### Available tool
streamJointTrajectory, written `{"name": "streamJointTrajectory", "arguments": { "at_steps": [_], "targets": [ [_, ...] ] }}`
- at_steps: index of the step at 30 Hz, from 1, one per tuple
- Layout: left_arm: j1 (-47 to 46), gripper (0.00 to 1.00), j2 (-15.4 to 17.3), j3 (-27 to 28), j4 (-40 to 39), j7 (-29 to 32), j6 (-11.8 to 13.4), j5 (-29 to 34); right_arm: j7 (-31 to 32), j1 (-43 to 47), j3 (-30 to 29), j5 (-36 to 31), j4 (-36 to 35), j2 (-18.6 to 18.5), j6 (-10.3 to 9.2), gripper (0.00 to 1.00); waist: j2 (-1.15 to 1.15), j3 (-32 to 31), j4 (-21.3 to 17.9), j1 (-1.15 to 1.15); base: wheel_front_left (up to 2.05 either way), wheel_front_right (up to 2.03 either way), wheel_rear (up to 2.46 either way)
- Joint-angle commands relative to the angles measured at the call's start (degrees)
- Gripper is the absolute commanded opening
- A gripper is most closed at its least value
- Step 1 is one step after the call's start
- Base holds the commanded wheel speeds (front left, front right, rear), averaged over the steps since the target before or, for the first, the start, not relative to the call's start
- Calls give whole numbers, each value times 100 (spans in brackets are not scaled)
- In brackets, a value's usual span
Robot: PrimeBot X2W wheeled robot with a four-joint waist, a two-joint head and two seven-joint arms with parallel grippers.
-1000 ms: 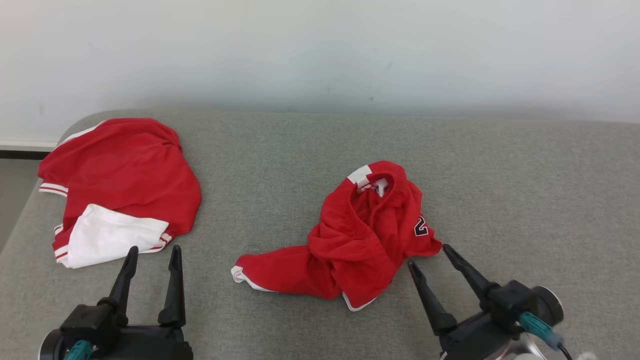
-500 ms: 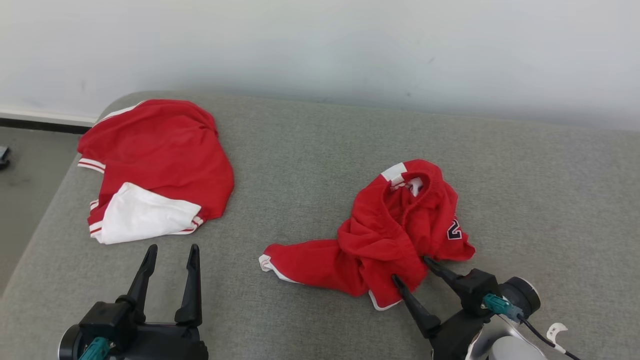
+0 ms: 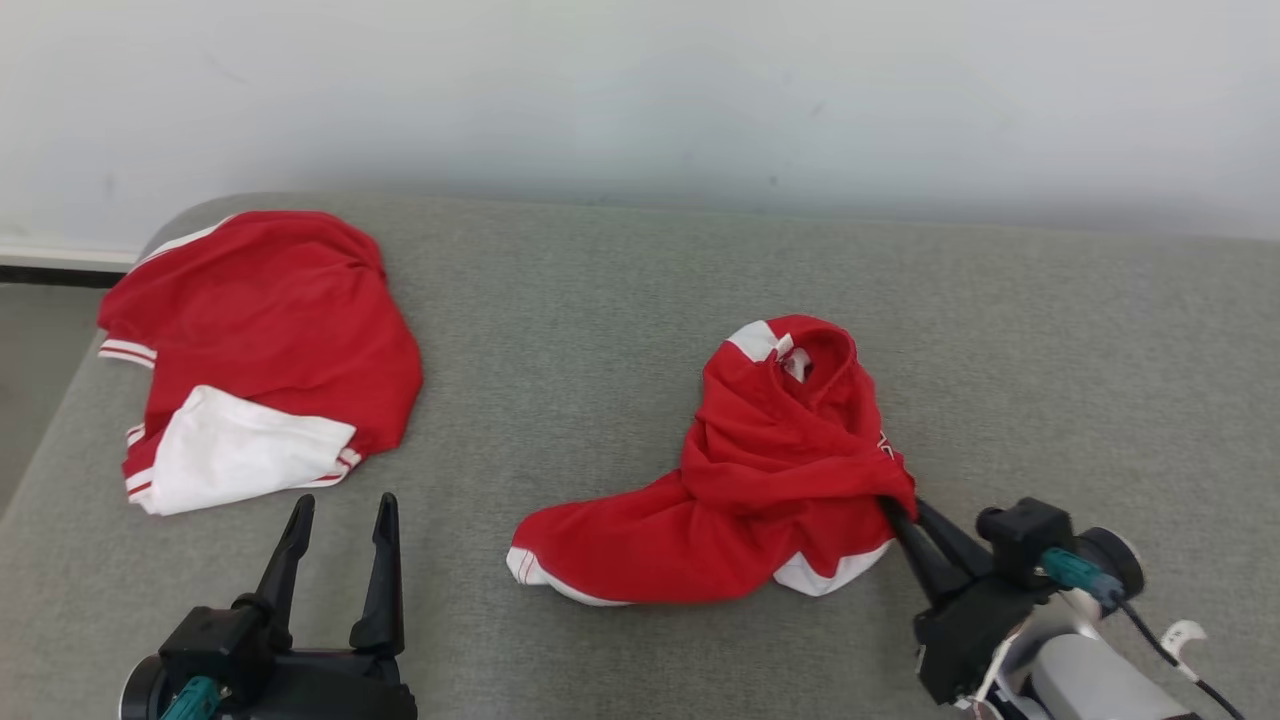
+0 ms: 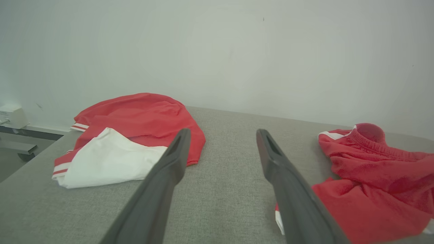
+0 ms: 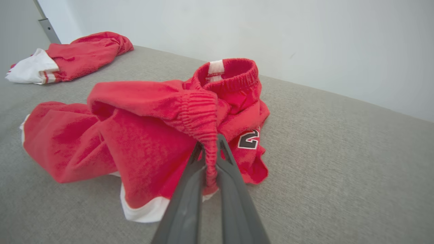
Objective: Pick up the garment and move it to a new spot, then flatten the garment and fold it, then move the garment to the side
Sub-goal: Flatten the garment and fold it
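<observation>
The garment (image 3: 760,480) is a crumpled pair of red shorts with white trim, lying mid-right on the grey cushion (image 3: 600,330). My right gripper (image 3: 900,515) is shut on a ribbed fold at its right edge, and in the right wrist view the garment (image 5: 149,135) rises in a stretched ridge to the pinching right gripper (image 5: 209,149). A black-and-white number patch (image 5: 248,139) shows beside the fingers. My left gripper (image 3: 340,510) stands open at the lower left, apart from the cloth. In the left wrist view the left gripper (image 4: 222,135) has bare cushion between its fingers, with the garment (image 4: 373,183) to the right.
A second red-and-white garment (image 3: 250,350) lies at the cushion's far left corner; this second garment (image 4: 132,135) also shows left of my open fingers. A pale wall (image 3: 640,90) runs behind the cushion. Floor (image 3: 30,370) drops off past the left edge.
My right gripper closed on the garment's right edge and tugged it, so the cloth has stretched and a white hem has turned up. The head camera shifted. My left gripper stayed open.
</observation>
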Motion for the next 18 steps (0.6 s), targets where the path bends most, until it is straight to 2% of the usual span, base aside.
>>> {"name": "streamJointTrajectory", "arguments": {
  "at_steps": [1,6,11,18],
  "targets": [
    [12,100,-9,19,12,-4,-38,48,-44,74,-50,-5,-29,-47,-13,0,0,-3,-157,0,0,0,0],
    [-5,100,-56,46,44,-4,-67,63,-51,525,-701,-169,-452,-270,-13,0,0,4,-431,0,0,0,0],
    [-58,100,-90,83,80,-4,-98,102,-51,1375,-1566,-376,-952,-421,-13,0,0,47,-619,0,0,0,0],
    [-68,100,-112,112,110,-3,-145,156,104,2289,-2247,-309,-1426,-236,-13,0,0,69,-674,0,0,0,0]
  ]
}}
